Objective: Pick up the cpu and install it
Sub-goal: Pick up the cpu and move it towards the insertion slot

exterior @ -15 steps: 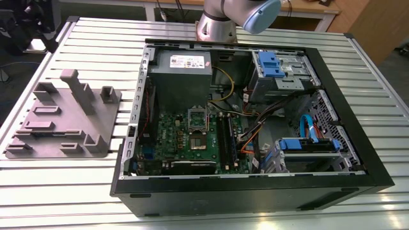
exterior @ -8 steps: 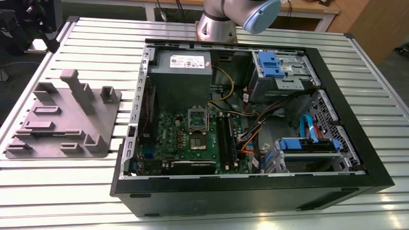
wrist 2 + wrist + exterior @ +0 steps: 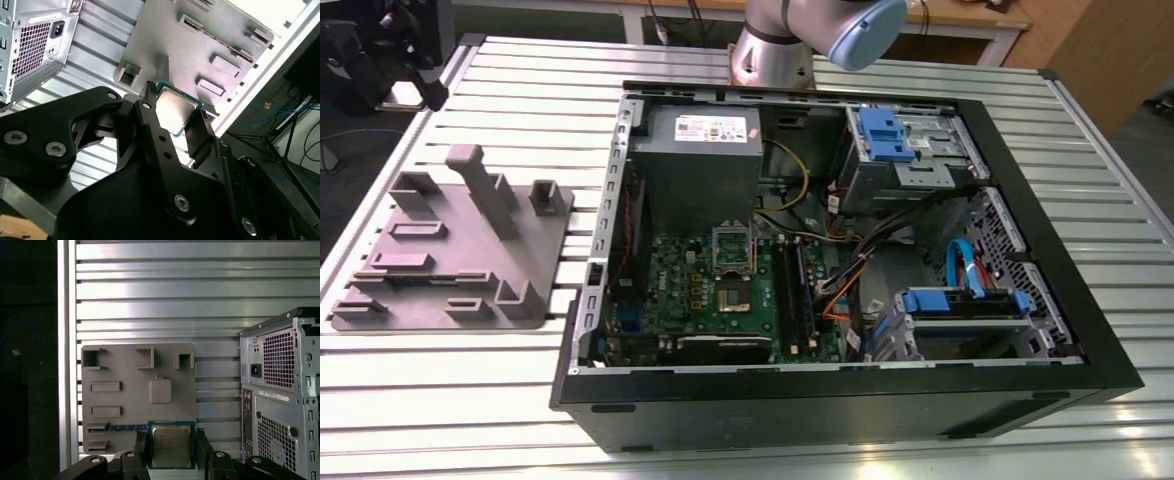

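The cpu [image 3: 171,444] is a thin square chip with a silvery top and a green rim. It sits between the two black fingers of my gripper [image 3: 172,452], which is shut on it by its edges. In the second wrist view the cpu [image 3: 176,107] is tilted in the gripper [image 3: 175,122], lifted well above the grey fixture plate [image 3: 200,35]. The open computer case [image 3: 854,250] lies on the table, with its green motherboard [image 3: 680,290] and the socket [image 3: 731,297] showing inside. The arm [image 3: 787,40] rises behind the case.
The grey fixture plate [image 3: 454,250] with raised blocks lies on the slatted metal table [image 3: 520,80], at the exterior view's left of the case. Inside the case are a power supply [image 3: 700,135], drive bays with blue clips [image 3: 887,135] and loose cables [image 3: 854,270].
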Robot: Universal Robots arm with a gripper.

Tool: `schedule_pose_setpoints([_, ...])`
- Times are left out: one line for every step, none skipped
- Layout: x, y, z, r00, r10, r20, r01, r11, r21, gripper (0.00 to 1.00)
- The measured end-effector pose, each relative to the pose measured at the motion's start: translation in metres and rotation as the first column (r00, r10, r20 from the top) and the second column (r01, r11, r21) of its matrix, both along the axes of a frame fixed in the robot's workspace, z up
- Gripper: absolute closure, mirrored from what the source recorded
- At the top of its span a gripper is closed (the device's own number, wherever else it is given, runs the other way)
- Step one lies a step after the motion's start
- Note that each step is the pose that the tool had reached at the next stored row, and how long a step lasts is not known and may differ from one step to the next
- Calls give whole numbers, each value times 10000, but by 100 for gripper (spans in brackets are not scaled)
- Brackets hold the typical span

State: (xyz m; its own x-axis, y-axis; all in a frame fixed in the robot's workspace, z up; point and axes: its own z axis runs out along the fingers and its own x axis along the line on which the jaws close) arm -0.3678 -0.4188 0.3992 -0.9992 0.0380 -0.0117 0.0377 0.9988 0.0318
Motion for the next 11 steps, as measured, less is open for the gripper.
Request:
schedule_pose_setpoints([4, 0, 0, 10000, 0, -1, 0, 10000, 0, 53])
schedule_pose_setpoints([7, 0, 1, 10000, 0, -1, 0, 10000, -1, 53])
schedule_pose_setpoints([10, 0, 0, 10000, 0, -1, 0, 10000, 0, 53])
schedule_pose_setpoints([13, 0, 0, 10000, 0, 0, 0, 10000, 0, 53])
schedule_pose_setpoints([16, 0, 0, 10000, 0, 0, 0, 10000, 0, 53])
schedule_pose_setpoints([20, 0, 1, 10000, 0, -1, 0, 10000, -1, 53])
schedule_pose_setpoints([24, 0, 1, 10000, 0, -1, 0, 10000, -1, 53])
schedule_pose_setpoints([27, 0, 0, 10000, 0, -1, 0, 10000, 0, 53])
schedule_pose_setpoints([30, 0, 0, 10000, 0, -1, 0, 10000, 0, 53])
schedule_pose_setpoints([34, 0, 0, 10000, 0, 0, 0, 10000, 0, 53])
schedule_pose_setpoints([37, 0, 0, 10000, 0, 0, 0, 10000, 0, 53])
